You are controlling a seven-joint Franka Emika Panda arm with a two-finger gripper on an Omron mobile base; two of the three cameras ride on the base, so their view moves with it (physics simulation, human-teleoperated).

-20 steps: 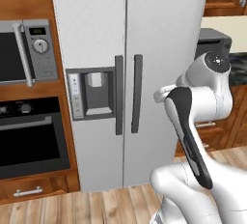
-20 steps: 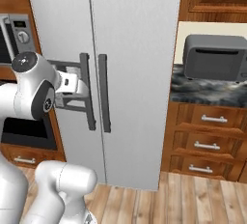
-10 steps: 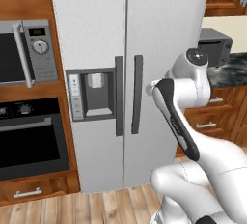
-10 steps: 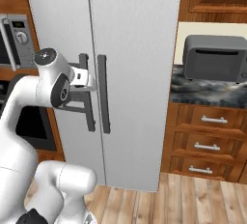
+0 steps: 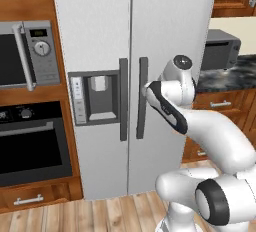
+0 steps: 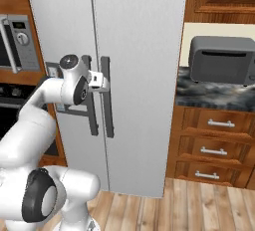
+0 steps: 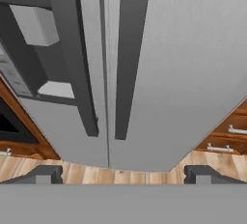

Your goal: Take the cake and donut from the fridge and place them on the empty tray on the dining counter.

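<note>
Your claw (image 6: pixel 101 80) is spread wide, holding nothing, right in front of the right door handle (image 5: pixel 142 98) of the fridge (image 5: pixel 165 36). Both doors are shut, so cake and donut aren't out yet; door opening, both pickups and placing remain.

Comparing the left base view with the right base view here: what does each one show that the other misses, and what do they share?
Left base view only: the whole water dispenser panel, unobstructed, and the full front of the black wall oven below the microwave.

Right base view only: the stack of wooden drawers under the counter.

Both: the closed silver-grey fridge with its two dark handles, the microwave, the toaster oven on the marble counter, and the white arm.
</note>
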